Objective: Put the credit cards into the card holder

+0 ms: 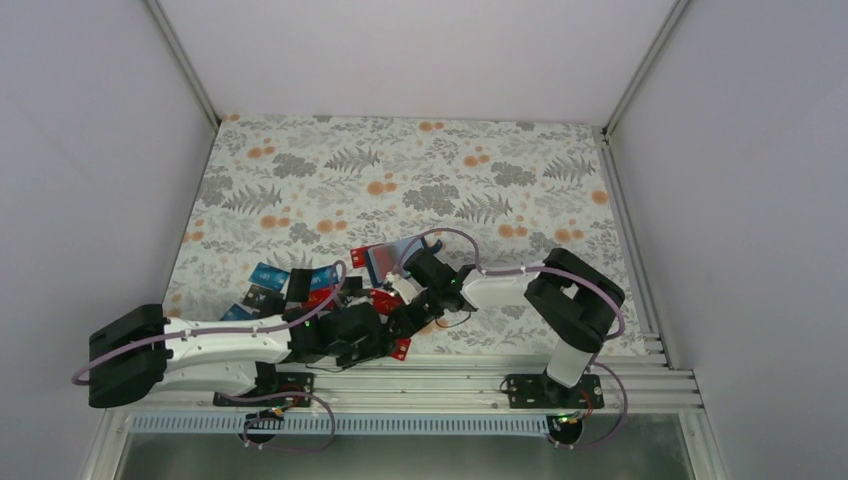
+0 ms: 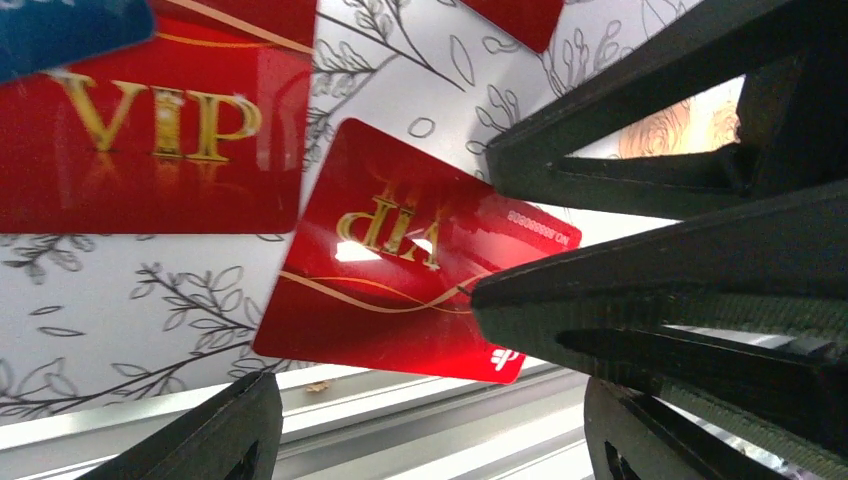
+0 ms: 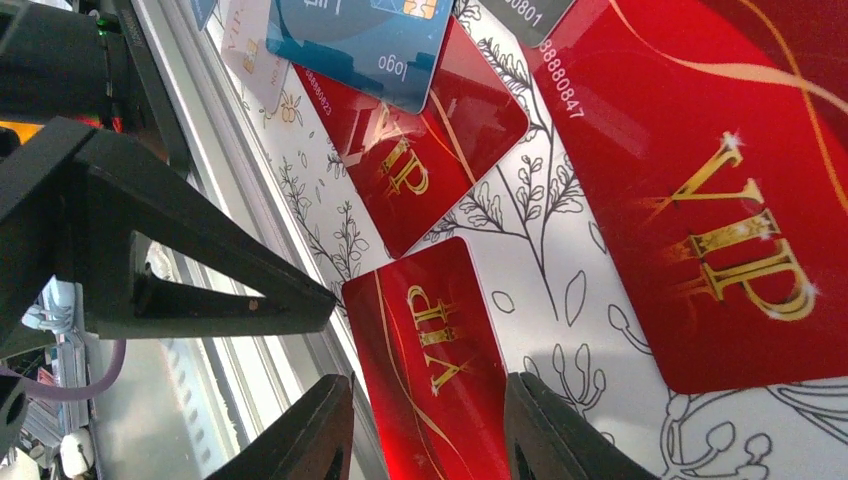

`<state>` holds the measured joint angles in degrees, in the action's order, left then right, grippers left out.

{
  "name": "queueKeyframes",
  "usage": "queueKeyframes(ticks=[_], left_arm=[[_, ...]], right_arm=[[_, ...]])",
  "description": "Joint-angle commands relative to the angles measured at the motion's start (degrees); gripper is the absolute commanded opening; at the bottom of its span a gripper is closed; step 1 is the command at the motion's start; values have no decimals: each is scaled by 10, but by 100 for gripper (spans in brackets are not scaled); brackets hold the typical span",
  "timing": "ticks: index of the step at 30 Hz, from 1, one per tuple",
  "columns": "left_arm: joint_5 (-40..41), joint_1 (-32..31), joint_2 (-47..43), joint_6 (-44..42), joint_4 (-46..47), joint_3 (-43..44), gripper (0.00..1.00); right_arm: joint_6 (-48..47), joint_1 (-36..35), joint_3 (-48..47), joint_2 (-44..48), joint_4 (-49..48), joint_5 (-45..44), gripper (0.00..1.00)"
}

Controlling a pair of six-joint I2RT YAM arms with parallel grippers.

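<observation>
The right gripper (image 3: pixel 428 382) stood low over the flowered cloth (image 3: pixel 560 260), its jaws narrow, one on each side of a red card (image 3: pixel 432 330) that lay flat near the cloth's edge; whether they pinched this card I could not tell; just beyond the tips lay a second red card (image 3: pixel 420 150), its corner under a blue card (image 3: pixel 365 40); off to one side lay a third red card (image 3: pixel 720 220). The left gripper (image 2: pixel 430 400) faced the first red card from close by, jaws wide apart and holding nothing; the right gripper's fingers (image 2: pixel 600 130) were at the far end of that card. Further from both grippers, beside the left arm (image 1: pixel 230 345), more credit cards (image 1: pixel 265 272) lay scattered, blue and dark ones; the card holder I could not pick out with certainty.
</observation>
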<state>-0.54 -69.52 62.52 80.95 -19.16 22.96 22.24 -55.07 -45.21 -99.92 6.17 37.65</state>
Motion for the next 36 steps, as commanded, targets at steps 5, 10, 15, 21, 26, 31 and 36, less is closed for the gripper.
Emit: queueKeyframes(ticks=[5, 10, 15, 21, 26, 31, 36], left_arm=[[-35, 39, 27, -17, 85, -47, 75], [-49, 46, 32, -6, 89, -53, 75], [-73, 51, 58, -4, 131, -65, 75], [-63, 65, 45, -8, 143, -63, 70], [-51, 74, 34, -6, 169, -64, 68], [-54, 75, 55, -5, 188, -56, 65], [-46, 75, 53, 1, 201, -56, 61]], right_arm=[[8, -14, 15, -33, 26, -23, 41], [8, -15, 20, -32, 20, -17, 40], [7, -15, 24, -35, 15, -11, 40], [6, -15, 31, -31, 10, -5, 40], [5, -15, 39, -26, -5, 23, 41], [2, -15, 46, -24, -14, 48, 41], [-3, -15, 57, -13, -10, 72, 42]])
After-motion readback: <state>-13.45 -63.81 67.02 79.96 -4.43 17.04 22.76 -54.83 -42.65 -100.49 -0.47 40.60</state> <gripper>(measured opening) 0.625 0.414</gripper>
